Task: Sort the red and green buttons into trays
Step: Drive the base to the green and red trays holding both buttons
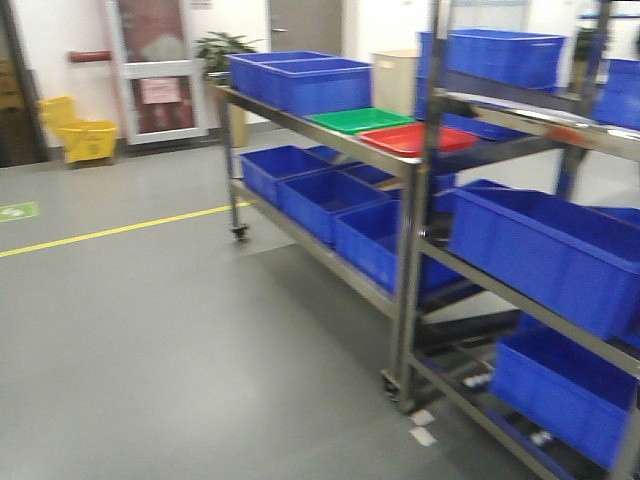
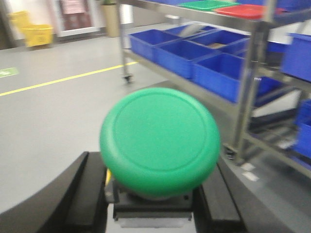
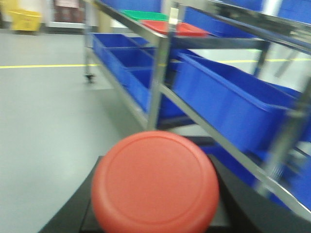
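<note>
Two buttons, both gripped: my left gripper (image 2: pixel 153 206) is closed on the green button (image 2: pixel 160 141), my right gripper (image 3: pixel 156 213) on the red button (image 3: pixel 155 182). The green tray (image 1: pixel 360 120) and red tray (image 1: pixel 415 138) sit side by side atop the rack (image 1: pixel 412 250), well apart from both.

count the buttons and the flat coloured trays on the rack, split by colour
green button: 1
red button: 1
green tray: 1
red tray: 1
total: 4
</note>
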Robot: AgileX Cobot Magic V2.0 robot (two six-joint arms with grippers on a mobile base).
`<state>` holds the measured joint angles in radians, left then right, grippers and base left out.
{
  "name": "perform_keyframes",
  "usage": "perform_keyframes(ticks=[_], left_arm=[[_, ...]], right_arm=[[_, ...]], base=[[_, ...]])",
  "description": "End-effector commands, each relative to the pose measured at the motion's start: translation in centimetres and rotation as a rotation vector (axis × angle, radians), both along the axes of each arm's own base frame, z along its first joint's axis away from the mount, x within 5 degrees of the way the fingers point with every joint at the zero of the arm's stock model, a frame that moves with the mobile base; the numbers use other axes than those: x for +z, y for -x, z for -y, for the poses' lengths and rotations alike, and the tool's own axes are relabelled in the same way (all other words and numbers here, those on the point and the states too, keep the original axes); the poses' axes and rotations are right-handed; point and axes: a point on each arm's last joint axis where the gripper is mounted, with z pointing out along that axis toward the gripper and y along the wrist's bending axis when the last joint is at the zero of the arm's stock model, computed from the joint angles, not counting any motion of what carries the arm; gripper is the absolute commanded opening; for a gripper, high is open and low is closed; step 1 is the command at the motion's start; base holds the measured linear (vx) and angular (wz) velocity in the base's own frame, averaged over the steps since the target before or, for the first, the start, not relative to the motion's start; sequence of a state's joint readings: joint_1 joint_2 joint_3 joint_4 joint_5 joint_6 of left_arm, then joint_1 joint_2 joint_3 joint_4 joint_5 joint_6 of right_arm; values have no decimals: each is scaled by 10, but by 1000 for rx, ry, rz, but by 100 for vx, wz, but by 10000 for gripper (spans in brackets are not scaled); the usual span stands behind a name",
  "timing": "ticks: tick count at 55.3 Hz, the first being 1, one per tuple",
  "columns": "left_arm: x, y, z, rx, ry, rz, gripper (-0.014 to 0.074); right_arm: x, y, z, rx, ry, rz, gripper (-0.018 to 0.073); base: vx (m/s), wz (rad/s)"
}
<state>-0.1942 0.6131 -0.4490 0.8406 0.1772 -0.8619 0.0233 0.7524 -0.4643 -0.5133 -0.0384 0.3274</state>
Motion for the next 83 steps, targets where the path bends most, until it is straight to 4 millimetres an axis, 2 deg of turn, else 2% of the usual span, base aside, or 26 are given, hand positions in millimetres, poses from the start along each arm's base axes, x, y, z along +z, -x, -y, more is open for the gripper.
perform_keyframes(ticks=[1,37,83], left_arm=[[12,0,5,-46,23,62,5],[12,0,4,-45,23,61,5],[12,0,5,-48,24,64,5]], right_arm=[[21,0,-3,37,-7,117,-8],[20,0,-3,33,-6,110,-8],[20,-1,-3,31,-5,105,-8]], base=[[19,68],[32,42],[55,19]])
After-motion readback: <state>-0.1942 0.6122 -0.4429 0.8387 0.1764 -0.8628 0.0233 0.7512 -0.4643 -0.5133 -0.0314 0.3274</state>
